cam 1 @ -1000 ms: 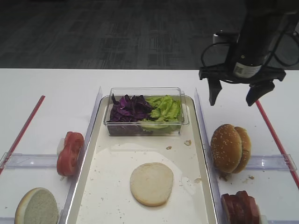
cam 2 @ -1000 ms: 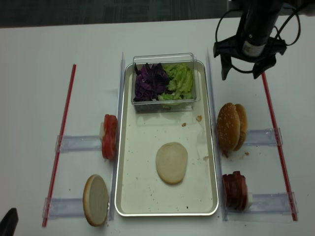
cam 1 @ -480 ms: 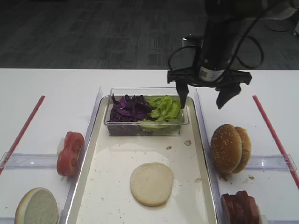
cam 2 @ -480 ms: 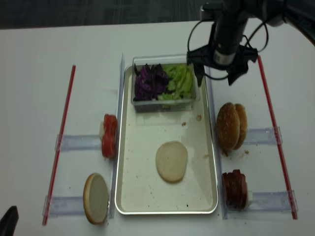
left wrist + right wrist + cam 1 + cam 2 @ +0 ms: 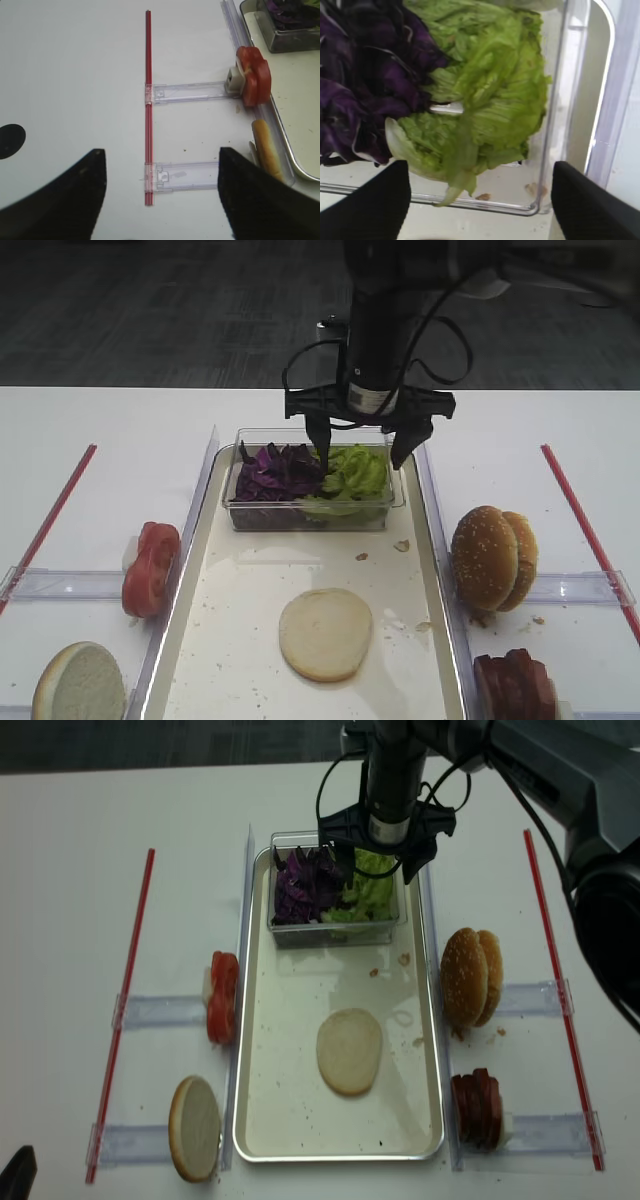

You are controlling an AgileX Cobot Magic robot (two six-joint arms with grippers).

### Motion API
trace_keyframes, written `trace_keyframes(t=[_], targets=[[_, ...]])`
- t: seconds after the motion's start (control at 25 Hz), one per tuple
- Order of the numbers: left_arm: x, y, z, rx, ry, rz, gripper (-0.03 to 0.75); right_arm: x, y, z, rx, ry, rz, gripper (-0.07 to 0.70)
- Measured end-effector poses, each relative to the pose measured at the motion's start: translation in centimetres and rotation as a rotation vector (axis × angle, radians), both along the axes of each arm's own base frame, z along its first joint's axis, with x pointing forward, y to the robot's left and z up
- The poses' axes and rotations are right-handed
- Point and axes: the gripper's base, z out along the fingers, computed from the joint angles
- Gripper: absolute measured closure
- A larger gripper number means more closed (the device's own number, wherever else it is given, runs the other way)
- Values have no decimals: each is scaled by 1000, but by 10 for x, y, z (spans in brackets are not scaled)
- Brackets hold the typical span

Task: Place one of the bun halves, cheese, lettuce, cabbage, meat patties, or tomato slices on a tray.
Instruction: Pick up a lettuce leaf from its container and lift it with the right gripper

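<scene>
My right gripper (image 5: pixel 363 452) stands open over the clear tub, one finger on each side of the lettuce (image 5: pixel 485 95), with nothing held. The purple cabbage (image 5: pixel 365 75) fills the tub's left half. A flat bun half (image 5: pixel 324 633) lies on the tray (image 5: pixel 250 600). Sesame bun halves (image 5: pixel 492 557) and meat patties (image 5: pixel 515 685) stand right of the tray. Tomato slices (image 5: pixel 150 568) and another bun half (image 5: pixel 78 685) are to its left. Cheese is out of view. My left gripper (image 5: pixel 160 200) hangs open and empty over the table, left of the tomato slices (image 5: pixel 255 75).
The clear tub (image 5: pixel 395 495) sits at the tray's far end. Red strips (image 5: pixel 45 520) (image 5: pixel 585 530) run along both sides of the table. Clear plastic holders (image 5: pixel 192 92) carry the food stacks, and clear rails (image 5: pixel 432 500) border the tray.
The right arm has swung left from beyond the tray's right side to above the tub, so its open fingers now straddle the lettuce. Nothing else moved.
</scene>
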Motion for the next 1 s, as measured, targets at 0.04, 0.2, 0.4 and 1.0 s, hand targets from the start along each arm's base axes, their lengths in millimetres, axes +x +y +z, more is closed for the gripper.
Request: trace_keyframes(t=[0.04, 0.2, 0.4, 1.0], targets=[[0, 0, 0, 0, 0, 0, 277, 1, 3, -3, 0, 1, 3, 36], [0, 0, 0, 0, 0, 0, 277, 4, 9, -8, -2, 2, 5, 39], [0, 0, 0, 0, 0, 0, 277, 7, 10, -13, -7, 6, -1, 39], [0, 0, 0, 0, 0, 0, 277, 11, 13, -24, -7, 0, -5, 46]])
